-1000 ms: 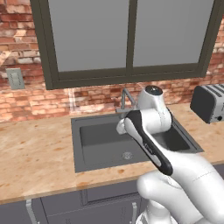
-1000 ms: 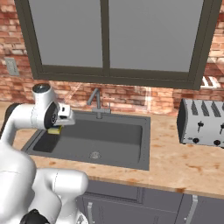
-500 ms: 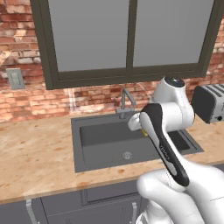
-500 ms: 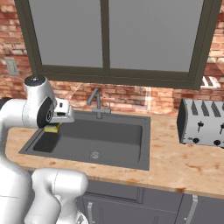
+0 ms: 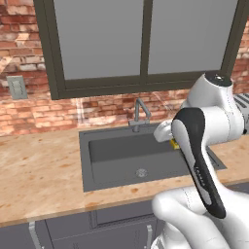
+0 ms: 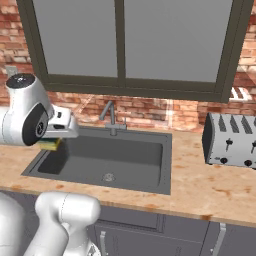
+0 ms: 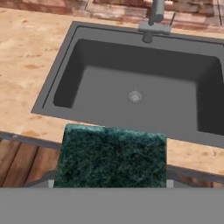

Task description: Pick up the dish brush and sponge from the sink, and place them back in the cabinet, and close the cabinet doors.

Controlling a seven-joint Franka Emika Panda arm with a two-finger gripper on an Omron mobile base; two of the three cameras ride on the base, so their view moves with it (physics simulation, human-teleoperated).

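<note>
My gripper [image 7: 109, 183] is shut on the sponge [image 7: 111, 155], whose dark green top shows large and close in the hand view. The sponge hangs high over the counter's front edge, before the sink [image 7: 144, 74]. In the right base view its yellow underside and green top [image 6: 50, 144] peek out under the hand by the sink [image 6: 125, 150]. A yellow sliver of the sponge [image 5: 173, 144] shows behind the forearm in the left base view. The basin [image 5: 126, 155] holds nothing that I can see. The dish brush is out of view. A window is above the sink with its grey panes showing; the cabinet doors are below the counter.
A silver faucet [image 6: 111, 117] stands behind the basin against the brick wall. A toaster [image 6: 232, 140] sits on the beige counter [image 6: 200, 185] to the right. A wall outlet [image 5: 17, 87] is at the left. My own arm [image 5: 204, 160] blocks the sink's right side in the left base view.
The arm has lifted and drawn back from over the basin, carrying the sponge with it. Its grip on the sponge has not changed.
</note>
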